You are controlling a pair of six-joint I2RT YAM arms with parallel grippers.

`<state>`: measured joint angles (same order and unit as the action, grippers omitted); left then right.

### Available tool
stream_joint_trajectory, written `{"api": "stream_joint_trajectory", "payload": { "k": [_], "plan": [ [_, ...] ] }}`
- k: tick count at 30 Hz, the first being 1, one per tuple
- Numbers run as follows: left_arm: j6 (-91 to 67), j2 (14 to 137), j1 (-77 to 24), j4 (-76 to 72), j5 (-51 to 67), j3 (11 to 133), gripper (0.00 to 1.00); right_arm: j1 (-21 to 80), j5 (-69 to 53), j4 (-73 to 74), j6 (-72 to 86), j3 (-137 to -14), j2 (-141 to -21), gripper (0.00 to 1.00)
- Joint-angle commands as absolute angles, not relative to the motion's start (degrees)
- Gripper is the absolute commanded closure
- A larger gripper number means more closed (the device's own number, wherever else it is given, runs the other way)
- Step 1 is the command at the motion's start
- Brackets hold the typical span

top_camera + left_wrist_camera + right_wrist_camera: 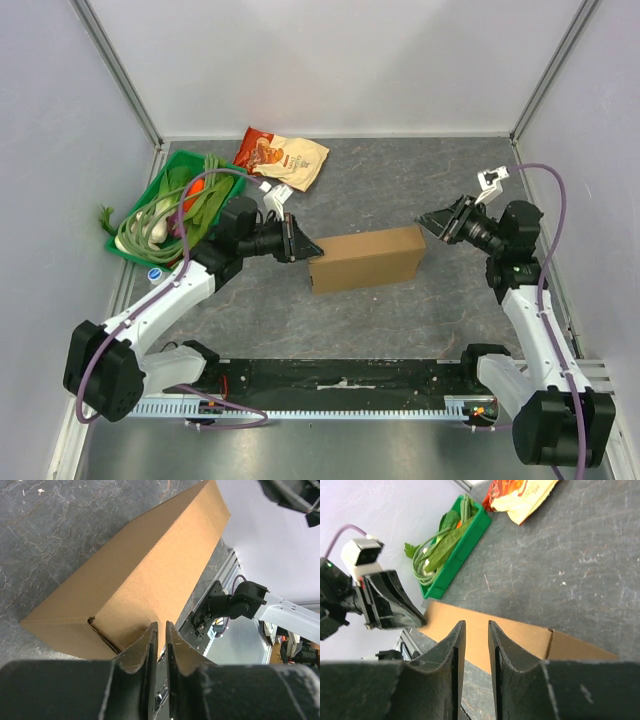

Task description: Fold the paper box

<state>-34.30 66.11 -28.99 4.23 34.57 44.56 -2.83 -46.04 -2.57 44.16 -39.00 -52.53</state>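
Observation:
The paper box [367,258] is a closed brown cardboard block lying lengthwise in the middle of the mat. My left gripper [305,247] is at its left end, fingertips against the upper corner. In the left wrist view the jaws [161,626] are nearly together, with only a thin slit and nothing in it, above the box's [150,565] end face. My right gripper [428,222] hovers just off the box's right top corner. It is open with a clear empty gap [476,625], pointing along the box [520,640].
A green tray [140,260] of leafy vegetables stands at the left wall. A cream-and-red snack bag [285,157] lies at the back. Grey walls enclose the mat on three sides.

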Motion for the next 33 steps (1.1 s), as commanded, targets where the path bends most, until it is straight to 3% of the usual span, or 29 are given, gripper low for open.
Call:
{"api": "stream_joint_trajectory", "payload": {
  "k": [1,5,10,17,21,24,30,33],
  "plan": [
    [-30.15,67.24,-28.83,9.4,33.74,48.07,0.78,-2.38,-48.6,-7.72,48.33,-31.66,-52.56,0.69],
    [-30.23,66.88,-28.92,10.81,36.2,53.34,0.71,-1.49,-47.2,-6.43,46.33,-27.51,-50.8,0.69],
    [-30.85,65.31,-28.92,10.81,36.22,53.53,0.77,-1.49,-45.26,-1.15,41.84,-28.83,-50.62,0.69],
    [-31.98,64.25,-28.92,7.04,30.77,37.55,0.9,-1.49,-42.72,6.57,36.24,-31.11,-50.28,0.68],
    [-32.52,58.91,-28.83,7.63,28.04,28.23,0.91,-1.49,-39.29,18.25,32.52,-32.08,-47.12,0.68],
    [-30.77,56.08,-28.83,11.32,26.9,28.91,0.9,-1.41,-38.15,24.84,30.77,-32.25,-44.48,0.66],
    [-26.9,50.89,-28.83,21.52,26.99,37.07,0.8,-1.41,-31.47,41.53,25.59,-39.45,-41.23,0.6],
    [-25.75,47.56,-28.83,24.78,25.93,42.53,0.71,-1.32,-27.01,47.17,21.63,-44.9,-39.99,0.46]
  ]
}}
